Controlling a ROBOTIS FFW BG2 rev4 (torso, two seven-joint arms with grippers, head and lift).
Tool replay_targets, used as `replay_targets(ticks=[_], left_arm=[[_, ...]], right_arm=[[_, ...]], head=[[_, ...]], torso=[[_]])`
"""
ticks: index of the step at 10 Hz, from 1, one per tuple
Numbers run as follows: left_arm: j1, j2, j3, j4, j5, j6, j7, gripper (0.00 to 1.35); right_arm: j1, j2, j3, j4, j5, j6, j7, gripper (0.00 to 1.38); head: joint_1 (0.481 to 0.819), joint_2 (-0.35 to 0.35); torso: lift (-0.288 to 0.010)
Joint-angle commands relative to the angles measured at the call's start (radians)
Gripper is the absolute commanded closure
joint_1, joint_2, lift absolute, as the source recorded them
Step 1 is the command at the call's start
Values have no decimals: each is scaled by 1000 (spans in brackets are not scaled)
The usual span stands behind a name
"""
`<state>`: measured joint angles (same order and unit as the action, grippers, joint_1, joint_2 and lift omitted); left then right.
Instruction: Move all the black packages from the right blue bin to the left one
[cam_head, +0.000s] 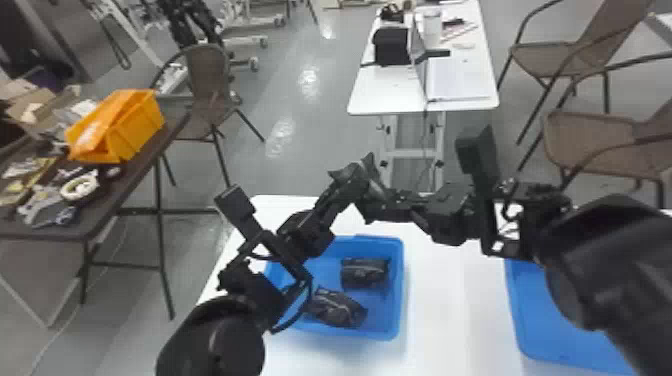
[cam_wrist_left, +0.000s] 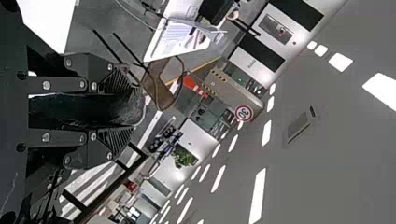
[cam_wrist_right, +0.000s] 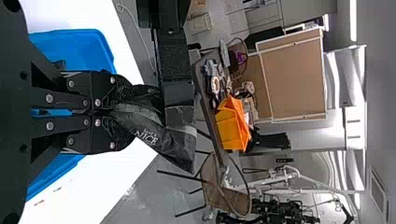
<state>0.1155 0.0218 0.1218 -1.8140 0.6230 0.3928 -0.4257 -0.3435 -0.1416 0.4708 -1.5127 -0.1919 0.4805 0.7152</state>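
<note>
Above the back edge of the left blue bin (cam_head: 401, 287), a black package (cam_head: 354, 173) hangs between my left gripper (cam_head: 344, 191) and my right gripper (cam_head: 376, 204). In the left wrist view, the left gripper (cam_wrist_left: 122, 110) is closing on the dark package (cam_wrist_left: 88, 111), its fingers on opposite sides. The right wrist view has the right gripper (cam_wrist_right: 116, 112) shut on the near end of the package (cam_wrist_right: 156, 128), with the other arm's gripper across its far part. Two black packages (cam_head: 364, 273) (cam_head: 337, 308) lie in the left bin. My right arm partly covers the right blue bin (cam_head: 518, 320).
Both bins stand on a white table (cam_head: 440, 315), with bare tabletop between them. Off to the left, a dark table (cam_head: 125, 187) holds an orange bin (cam_head: 135, 127) and loose items. Farther back are another white table (cam_head: 390, 95) and chairs.
</note>
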Motion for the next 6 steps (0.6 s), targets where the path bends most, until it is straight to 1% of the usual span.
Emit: replay_targets(ticks=[1, 2, 3, 4, 5, 6], left_arm=[[6, -5, 4, 1, 3, -31, 1, 1217], [9, -5, 7, 2, -3, -54, 1, 1217], [18, -8, 15, 2, -23, -66, 7, 1217], [29, -17, 25, 1, -72, -95, 10, 1217], [36, -24, 44, -7, -200, -118, 10, 1217], [50, -24, 59, -18, -379, -141, 10, 1217]], right_arm=[[3, 2, -3, 8, 0, -16, -5, 1280], [3, 10, -9, 42, -6, -77, -8, 1193], [6, 22, -37, 94, -27, -123, -8, 530], [34, 34, -86, 95, -20, -163, -8, -2], [83, 42, -158, 39, 45, -168, -22, 13], [146, 45, -224, -32, 88, -157, -69, 226]], head=[[695, 247], [695, 249], [695, 252], [695, 255], [695, 254], [695, 246]], torso=[[0], [0], [0], [0], [0], [0]])
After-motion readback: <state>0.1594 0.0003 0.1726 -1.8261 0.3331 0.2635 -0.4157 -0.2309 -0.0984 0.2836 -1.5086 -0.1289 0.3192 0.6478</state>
